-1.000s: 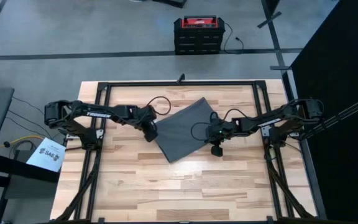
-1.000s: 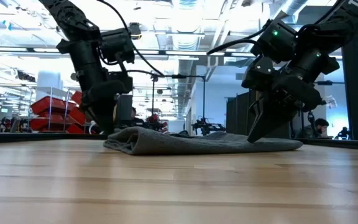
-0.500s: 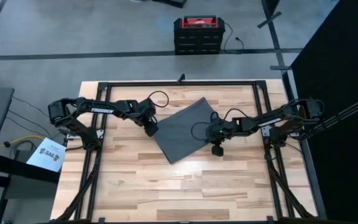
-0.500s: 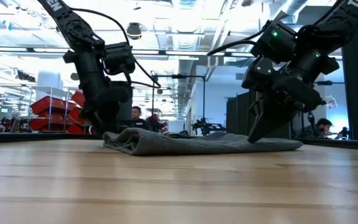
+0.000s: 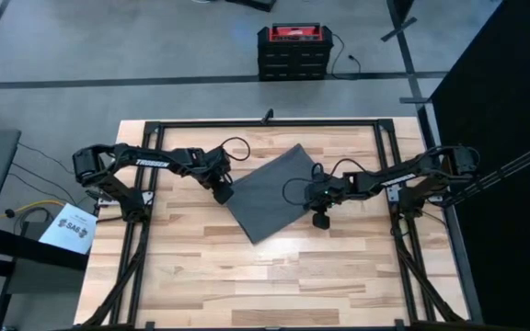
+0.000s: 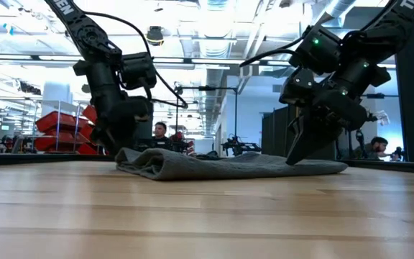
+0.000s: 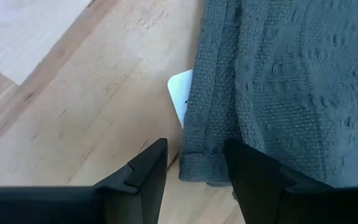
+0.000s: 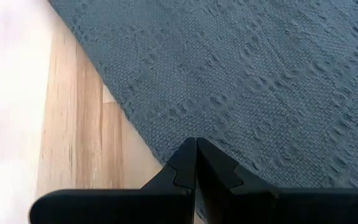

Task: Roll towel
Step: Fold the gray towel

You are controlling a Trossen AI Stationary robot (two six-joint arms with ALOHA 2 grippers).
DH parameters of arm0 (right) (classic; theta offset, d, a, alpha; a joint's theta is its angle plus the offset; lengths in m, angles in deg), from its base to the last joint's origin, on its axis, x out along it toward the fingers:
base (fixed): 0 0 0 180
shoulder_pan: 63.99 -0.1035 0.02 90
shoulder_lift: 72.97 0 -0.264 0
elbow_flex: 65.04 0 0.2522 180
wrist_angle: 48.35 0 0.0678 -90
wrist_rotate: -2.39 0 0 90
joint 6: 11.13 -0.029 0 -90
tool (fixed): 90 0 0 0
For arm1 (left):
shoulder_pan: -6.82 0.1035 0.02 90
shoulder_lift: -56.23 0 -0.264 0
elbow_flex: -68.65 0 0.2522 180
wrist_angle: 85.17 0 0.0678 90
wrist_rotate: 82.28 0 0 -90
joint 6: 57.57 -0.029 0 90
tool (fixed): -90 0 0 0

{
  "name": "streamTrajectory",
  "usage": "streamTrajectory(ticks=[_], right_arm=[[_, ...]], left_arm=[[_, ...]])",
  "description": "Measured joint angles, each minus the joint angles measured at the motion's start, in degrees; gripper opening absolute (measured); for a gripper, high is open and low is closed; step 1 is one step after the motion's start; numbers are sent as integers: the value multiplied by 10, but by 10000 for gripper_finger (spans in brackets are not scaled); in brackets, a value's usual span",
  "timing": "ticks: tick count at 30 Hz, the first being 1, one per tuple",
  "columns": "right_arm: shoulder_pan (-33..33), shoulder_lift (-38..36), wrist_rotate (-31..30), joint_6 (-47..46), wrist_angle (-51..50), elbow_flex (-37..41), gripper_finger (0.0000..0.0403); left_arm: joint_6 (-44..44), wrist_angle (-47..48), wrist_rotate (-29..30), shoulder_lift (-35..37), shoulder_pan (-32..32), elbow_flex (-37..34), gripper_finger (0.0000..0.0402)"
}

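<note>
Towel (image 5: 272, 193) laid flat on the table (image 5: 201, 267) near its middle, turned cornerwise, left gripper (image 5: 222, 194) set at its left corner, right gripper (image 5: 312, 196) placed on its right edge, toolbox (image 5: 293, 41) on the floor behind the table.

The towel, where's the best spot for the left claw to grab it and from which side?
Probably the hemmed corner of the towel beside the white tag. It lies flat on the table, right before the open left claw. Come from the towel's left edge, one finger sliding under the hem. The right claw rests shut on the towel's opposite side.
</note>
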Motion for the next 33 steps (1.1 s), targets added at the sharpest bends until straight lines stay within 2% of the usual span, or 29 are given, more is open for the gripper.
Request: streamTrajectory(ticks=[14, 25, 33], right_arm=[[13, 0, 0, 0, 0, 0, 0], [30, 0, -1, 15, 1, 0, 0], [34, 0, -1, 15, 0, 0, 0]], left_arm=[[-36, 116, -28, 1, -1, 55, 150], [-8, 152, -29, 3, -28, 68, 150], [0, 178, -29, 51, -46, 83, 150]])
